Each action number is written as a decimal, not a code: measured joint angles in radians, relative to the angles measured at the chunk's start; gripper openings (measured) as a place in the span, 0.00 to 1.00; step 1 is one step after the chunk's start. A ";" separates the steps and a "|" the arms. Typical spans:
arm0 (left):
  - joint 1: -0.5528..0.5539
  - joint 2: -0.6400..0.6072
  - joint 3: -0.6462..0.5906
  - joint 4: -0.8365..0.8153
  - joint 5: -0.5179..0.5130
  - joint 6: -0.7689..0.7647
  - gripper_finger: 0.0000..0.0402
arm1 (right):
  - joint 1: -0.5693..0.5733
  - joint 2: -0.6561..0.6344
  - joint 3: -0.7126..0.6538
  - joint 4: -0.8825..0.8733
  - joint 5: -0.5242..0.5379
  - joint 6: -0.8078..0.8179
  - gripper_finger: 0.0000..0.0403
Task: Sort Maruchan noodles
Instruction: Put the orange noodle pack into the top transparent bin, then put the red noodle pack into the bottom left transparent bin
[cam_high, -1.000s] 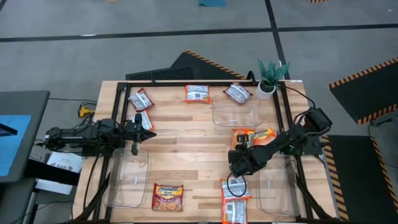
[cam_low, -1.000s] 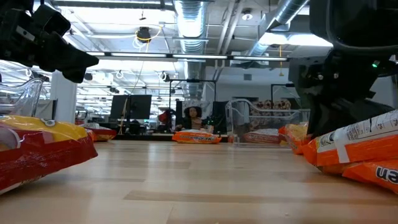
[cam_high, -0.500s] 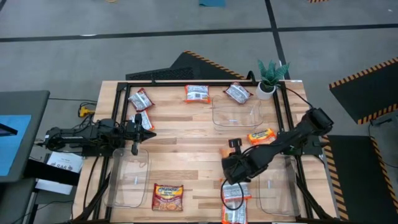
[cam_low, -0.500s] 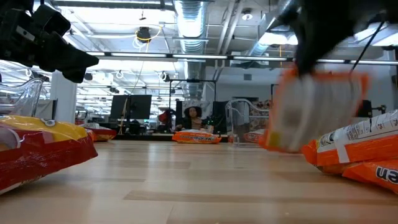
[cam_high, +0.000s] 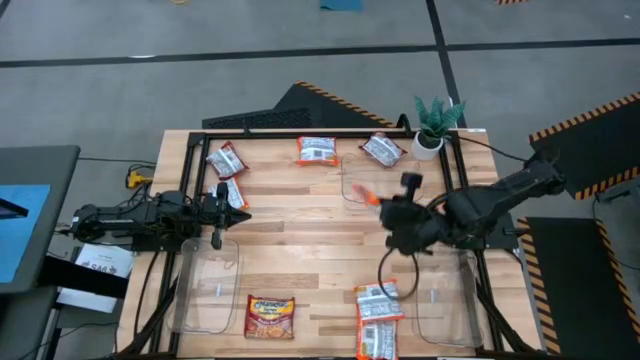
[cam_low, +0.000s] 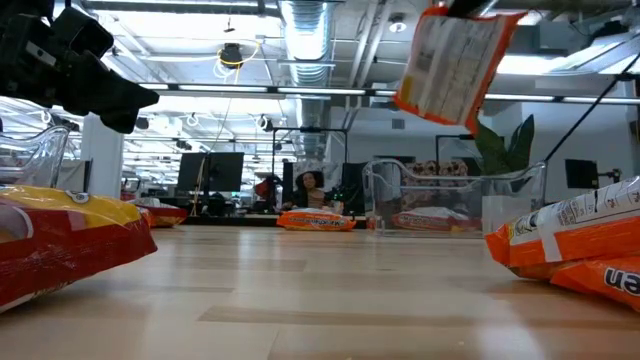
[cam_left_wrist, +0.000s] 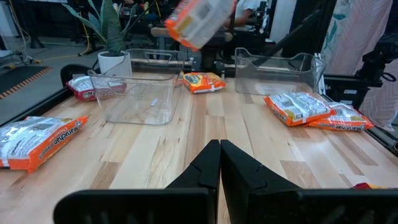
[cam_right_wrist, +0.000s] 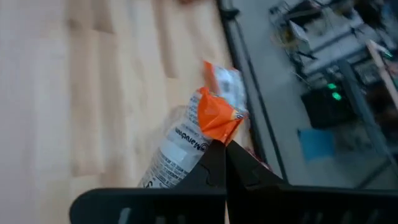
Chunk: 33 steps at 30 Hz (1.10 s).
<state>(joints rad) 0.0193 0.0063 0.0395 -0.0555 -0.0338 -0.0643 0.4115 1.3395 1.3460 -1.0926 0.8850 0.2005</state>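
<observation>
**Right arm holds an orange-and-white packet in the air above the counter**

The right end effector (cam_right_wrist: 219, 149) is clenched on the orange end of a held packet (cam_right_wrist: 186, 140), whose white face reads "Maruchan" in the right wrist view. In the low view this packet (cam_low: 445, 62) hangs high above the counter (cam_low: 320, 300), clear of everything lying on it. From overhead the right end effector (cam_high: 375, 200) sits near the middle of the counter, just beside the clear bin (cam_high: 380, 185) at the far side.

The left end effector (cam_high: 240, 213) rests at the left side of the counter with its fingers pressed together, holding nothing (the left wrist view shows the two dark tips meeting).

The other packets lie well apart:
- two far packets (cam_high: 316, 150) in a row along the far edge, the rightmost near the potted plant (cam_high: 433, 125);
- a left packet (cam_high: 226, 160) at the far left, with another just beside it near the left arm;
- a dark red packet (cam_high: 268, 316) at the near edge, beside the near-left bin (cam_high: 205, 285);
- two near packets (cam_high: 378, 322), one overlapping the other, next to the near-right bin (cam_high: 445, 300).
</observation>
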 joint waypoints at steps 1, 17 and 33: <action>0.000 0.000 0.000 0.000 0.000 0.000 0.00 | -0.020 -0.009 -0.012 0.001 0.004 0.000 0.02; 0.000 0.000 0.000 0.000 0.000 0.000 0.00 | -0.328 -0.026 -0.328 0.053 -0.037 -0.048 0.02; 0.000 0.000 0.000 0.000 0.000 0.000 0.00 | -0.393 -0.025 -0.359 0.103 -0.153 -0.132 0.28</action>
<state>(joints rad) 0.0195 0.0063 0.0395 -0.0552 -0.0336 -0.0643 0.0180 1.3144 0.9871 -0.9896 0.7316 0.0687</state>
